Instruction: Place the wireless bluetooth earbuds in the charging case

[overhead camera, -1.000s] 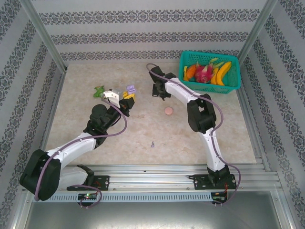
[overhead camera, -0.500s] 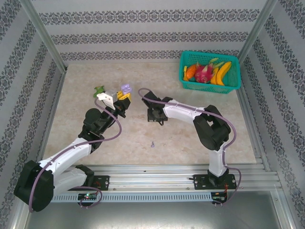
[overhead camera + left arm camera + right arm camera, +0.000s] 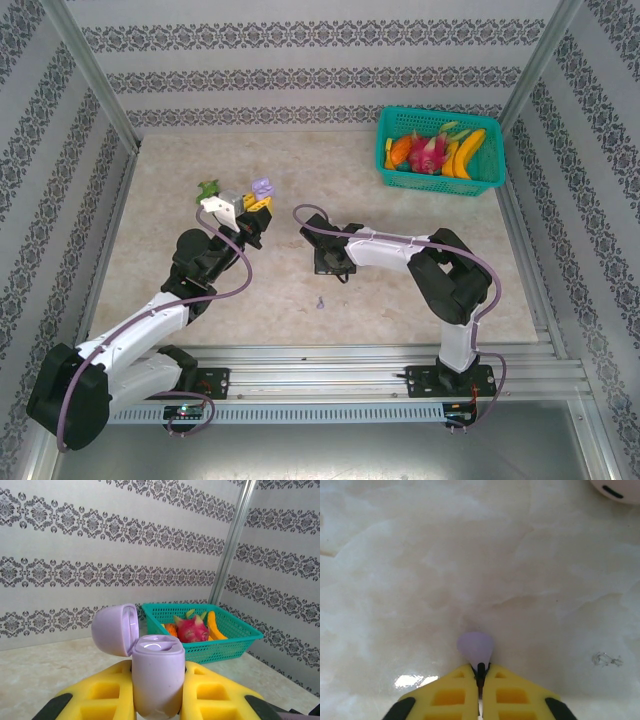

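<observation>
Currently the left claw (image 3: 157, 696) is closed on the purple case (image 3: 157, 667), with one yellow finger (image 3: 97, 695) pressed on each side of it. The case stands upright between the fingers, with its long axis vertical and its mouth facing up. Its lid (image 3: 116, 629) is open and leans back to the left side in the left wrist view. In the top view this claw (image 3: 255, 205) is lifted above the surface (image 3: 180, 150), left of the middle, and the case (image 3: 262, 187) is at its far end.

The right claw (image 3: 480, 680) is almost fully closed and pinches the stem of a purple earbud (image 3: 475, 647). The long axis of the earbud runs in line with the fingers: the stem goes back between the fingertips (image 3: 460, 677), and the round head points forward, away from the claw, toward the marble surface. I cannot tell if the head touches the surface. In the top view this claw (image 3: 330, 262) is near the middle of the surface, to the right of the left claw and apart from it.

A second earbud (image 3: 320, 302), also purple, lies on the surface just nearer to the bases than the right claw. It is too small to tell its direction. The edge of a pink case (image 3: 620, 487) is in the far right corner of the right wrist view. A green basket (image 3: 440, 178) with fruit stands at the far right corner.
</observation>
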`<state>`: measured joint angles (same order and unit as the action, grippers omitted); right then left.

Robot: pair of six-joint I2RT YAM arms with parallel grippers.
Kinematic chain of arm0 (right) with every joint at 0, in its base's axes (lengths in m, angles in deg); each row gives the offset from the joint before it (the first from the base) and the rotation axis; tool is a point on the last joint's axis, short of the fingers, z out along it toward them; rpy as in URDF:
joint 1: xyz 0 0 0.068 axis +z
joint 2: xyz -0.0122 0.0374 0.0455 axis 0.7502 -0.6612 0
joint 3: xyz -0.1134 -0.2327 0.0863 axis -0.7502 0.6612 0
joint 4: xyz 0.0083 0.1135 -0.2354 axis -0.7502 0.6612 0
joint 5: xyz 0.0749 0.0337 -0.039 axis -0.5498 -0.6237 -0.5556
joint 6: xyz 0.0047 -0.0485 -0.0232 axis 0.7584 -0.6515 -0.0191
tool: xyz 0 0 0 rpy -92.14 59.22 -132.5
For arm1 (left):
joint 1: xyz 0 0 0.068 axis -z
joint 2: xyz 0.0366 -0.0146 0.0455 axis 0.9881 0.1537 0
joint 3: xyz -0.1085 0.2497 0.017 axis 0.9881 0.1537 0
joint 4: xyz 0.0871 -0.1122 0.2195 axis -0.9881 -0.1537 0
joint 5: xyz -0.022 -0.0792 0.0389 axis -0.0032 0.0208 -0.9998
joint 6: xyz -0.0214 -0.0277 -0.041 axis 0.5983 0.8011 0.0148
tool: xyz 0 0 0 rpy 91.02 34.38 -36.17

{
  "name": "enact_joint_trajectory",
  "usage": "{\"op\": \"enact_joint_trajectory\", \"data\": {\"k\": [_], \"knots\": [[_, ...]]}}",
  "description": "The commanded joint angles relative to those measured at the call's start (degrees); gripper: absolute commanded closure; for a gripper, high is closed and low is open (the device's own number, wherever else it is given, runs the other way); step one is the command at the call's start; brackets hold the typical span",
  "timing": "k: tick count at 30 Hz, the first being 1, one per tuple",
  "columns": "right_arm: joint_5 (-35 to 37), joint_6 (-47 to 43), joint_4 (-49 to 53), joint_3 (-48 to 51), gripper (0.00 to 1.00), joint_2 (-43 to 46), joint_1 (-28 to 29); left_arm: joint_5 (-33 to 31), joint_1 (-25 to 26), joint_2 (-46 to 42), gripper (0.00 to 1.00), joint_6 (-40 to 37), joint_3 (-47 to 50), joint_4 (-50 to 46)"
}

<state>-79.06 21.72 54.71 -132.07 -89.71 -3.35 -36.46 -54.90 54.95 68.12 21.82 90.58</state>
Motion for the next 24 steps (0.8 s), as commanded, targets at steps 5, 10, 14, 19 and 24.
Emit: {"op": "enact_joint_trajectory", "data": {"k": [5,10,14,19,24], "knots": [[1.6,1.1,1.9,-0.2,0.73,1.3,0.0,-0.4,0.8,-0.6,1.00,-0.5,0.6,0.4],[1.9,1.1,2.8,-1.7,0.63,2.8,-1.1,-0.3,0.7,-0.1,1.00,-0.7,0.6,0.5],[1.5,1.8,3.3,-3.3,0.58,3.1,-2.2,-0.3,0.7,0.5,1.00,-0.7,0.6,1.0],[0.4,3.2,4.3,-5.6,0.57,1.7,-2.8,-0.3,0.6,1.2,1.00,-0.5,0.7,1.6],[0.1,3.4,4.6,-6.7,0.57,0.0,-2.9,-0.4,0.7,1.4,1.00,-0.6,0.6,1.8]]}}
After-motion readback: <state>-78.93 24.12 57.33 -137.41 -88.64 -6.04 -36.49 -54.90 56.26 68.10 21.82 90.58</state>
